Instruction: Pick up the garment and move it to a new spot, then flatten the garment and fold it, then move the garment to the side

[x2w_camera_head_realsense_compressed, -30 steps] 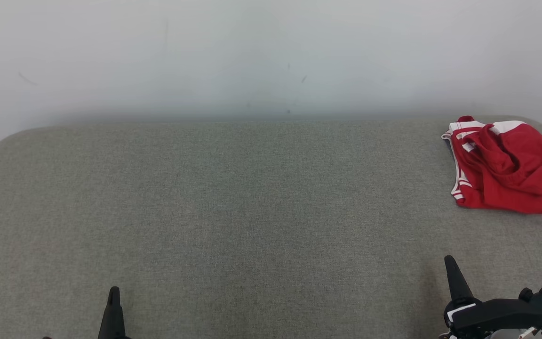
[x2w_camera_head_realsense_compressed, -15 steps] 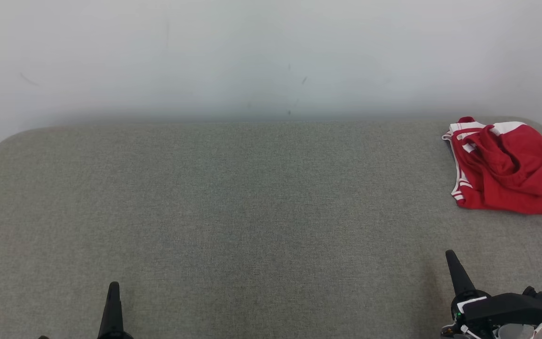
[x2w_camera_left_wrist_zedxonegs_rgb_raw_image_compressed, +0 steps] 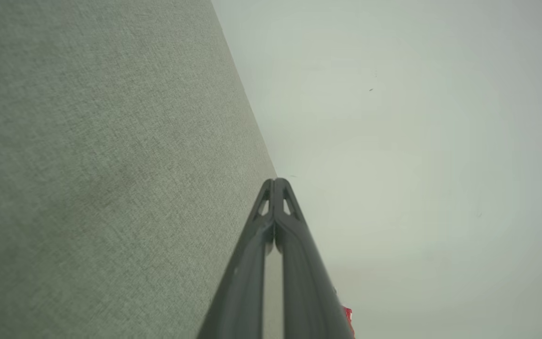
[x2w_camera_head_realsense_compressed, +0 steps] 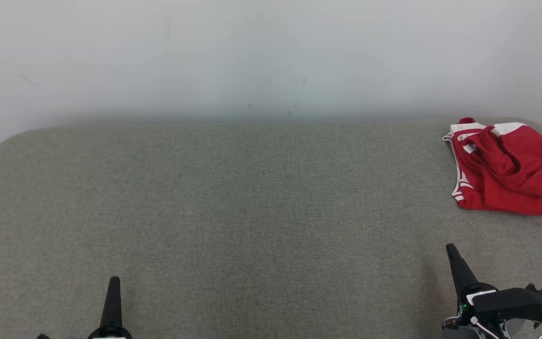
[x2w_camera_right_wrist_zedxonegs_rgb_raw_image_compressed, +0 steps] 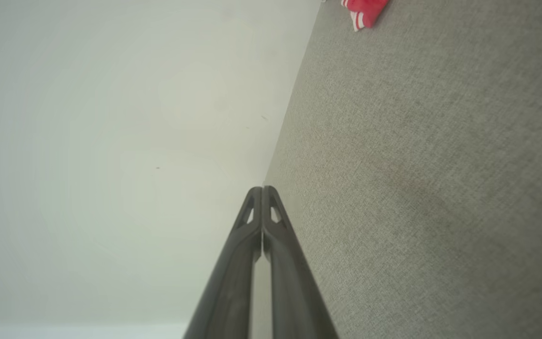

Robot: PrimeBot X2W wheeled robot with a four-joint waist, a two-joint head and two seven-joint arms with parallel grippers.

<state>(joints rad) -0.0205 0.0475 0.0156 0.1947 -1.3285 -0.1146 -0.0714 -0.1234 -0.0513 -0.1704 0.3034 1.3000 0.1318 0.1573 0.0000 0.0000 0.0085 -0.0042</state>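
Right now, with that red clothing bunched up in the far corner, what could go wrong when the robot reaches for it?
The red garment lies crumpled by the far right corner of the table, partly past the head view's edge; a clumsy reach might shove it off. The right gripper and left gripper are both shut; unless one opens first, it would only push cloth. Bunched layers may mean a pinch catches just one fold.

A bare, lab-like test space rather than a home — a wide table [x2w_camera_head_realsense_compressed: 233, 212] covered in grey fabric, corners rounded, stands against a plain white wall [x2w_camera_head_realsense_compressed: 252, 52] with faint scuffs.
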